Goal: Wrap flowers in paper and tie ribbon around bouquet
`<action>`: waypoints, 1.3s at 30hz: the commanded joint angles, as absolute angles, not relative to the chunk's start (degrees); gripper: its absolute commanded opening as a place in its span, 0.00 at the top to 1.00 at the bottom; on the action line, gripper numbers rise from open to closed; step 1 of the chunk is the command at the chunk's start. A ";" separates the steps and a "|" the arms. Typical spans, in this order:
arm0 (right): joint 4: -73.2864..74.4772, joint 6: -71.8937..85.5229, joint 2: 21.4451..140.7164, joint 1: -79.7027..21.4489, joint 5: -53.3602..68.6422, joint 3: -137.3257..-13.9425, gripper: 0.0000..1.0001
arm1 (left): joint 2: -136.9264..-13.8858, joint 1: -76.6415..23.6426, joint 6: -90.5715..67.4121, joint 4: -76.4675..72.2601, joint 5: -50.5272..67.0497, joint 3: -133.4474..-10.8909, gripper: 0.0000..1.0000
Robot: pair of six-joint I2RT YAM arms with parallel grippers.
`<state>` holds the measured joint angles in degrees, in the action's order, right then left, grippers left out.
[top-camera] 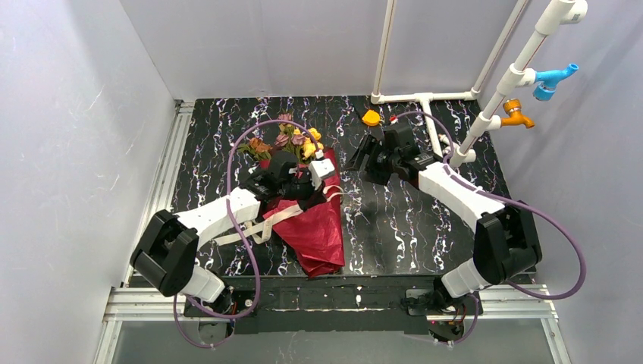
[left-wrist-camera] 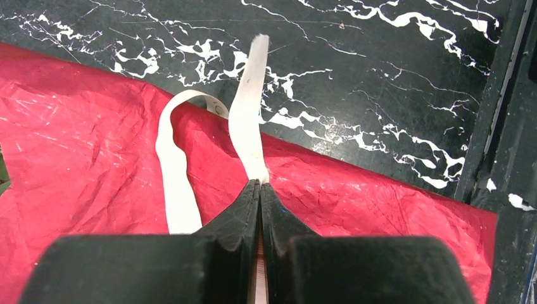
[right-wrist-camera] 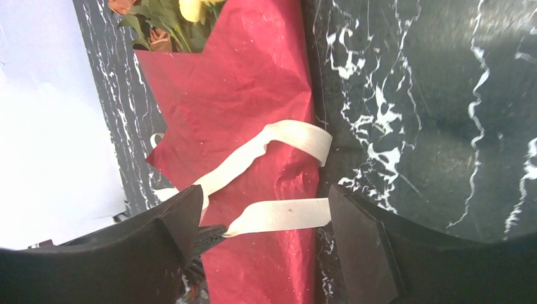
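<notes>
The bouquet (top-camera: 315, 227) lies left of the table's middle: a cone of dark red paper (right-wrist-camera: 253, 82) with the flowers (top-camera: 292, 144) at its far end. The cream ribbon (right-wrist-camera: 285, 215) crosses the cone in two bands. My left gripper (left-wrist-camera: 259, 183) is shut on a ribbon strand (left-wrist-camera: 247, 114) just above the paper (left-wrist-camera: 95, 158). In the top view it sits over the cone's upper part (top-camera: 312, 189). My right gripper (right-wrist-camera: 263, 212) hangs open above the cone, with the ribbon seen between its fingers (right-wrist-camera: 354, 228). In the top view it is right of the bouquet (top-camera: 362, 165).
A small orange wedge (top-camera: 371, 117) lies at the back of the black marbled table (top-camera: 409, 220). White pipes (top-camera: 425, 98) with a blue tap (top-camera: 553, 78) and an orange tap (top-camera: 517, 114) stand at the back right. White walls enclose the table. Purple cables (top-camera: 250, 144) loop over the arms.
</notes>
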<state>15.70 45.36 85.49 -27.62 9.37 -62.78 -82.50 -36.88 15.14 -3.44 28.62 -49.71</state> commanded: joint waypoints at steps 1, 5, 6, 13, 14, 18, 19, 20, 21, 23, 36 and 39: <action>10.17 54.90 86.02 -27.98 13.72 -59.86 0.19 | -83.04 -37.00 13.78 -4.22 28.64 -52.82 1.00; 5.98 57.36 89.13 -29.63 16.93 -59.10 0.21 | -83.67 -36.94 13.33 -4.39 28.69 -53.33 1.00; 5.84 57.69 90.02 -30.14 17.31 -59.37 0.22 | -83.81 -36.99 13.30 -4.41 28.73 -53.40 1.00; 5.95 58.45 92.01 -32.83 16.76 -60.43 0.23 | -84.53 -37.00 13.32 -4.39 27.80 -53.70 1.00; 6.31 57.71 91.83 -32.87 16.23 -60.53 0.23 | -84.67 -37.00 13.46 -4.39 27.46 -53.66 1.00; 11.92 54.90 90.19 -32.85 11.94 -62.43 0.22 | -85.05 -36.98 13.14 -4.39 22.91 -53.67 1.00; 14.59 53.57 88.78 -32.86 8.79 -62.90 0.20 | -85.09 -37.00 12.78 -4.39 20.00 -53.79 1.00; 17.21 52.53 88.19 -32.83 4.65 -63.28 0.14 | -85.02 -37.00 12.75 -4.39 18.39 -53.70 1.00; 20.00 52.81 88.28 -32.61 2.57 -63.67 0.02 | -84.83 -36.99 12.18 -4.39 18.62 -53.53 1.00; 16.48 58.39 89.45 -32.61 6.59 -61.73 0.02 | -84.55 -37.00 10.74 -4.86 19.29 -53.57 1.00; 6.01 67.41 97.10 -38.69 9.62 -63.37 0.29 | -84.35 -37.07 6.84 -9.05 19.89 -52.28 1.00; 5.15 66.59 98.07 -38.80 9.00 -63.80 0.54 | -83.21 -37.13 6.78 -9.21 20.44 -51.27 1.00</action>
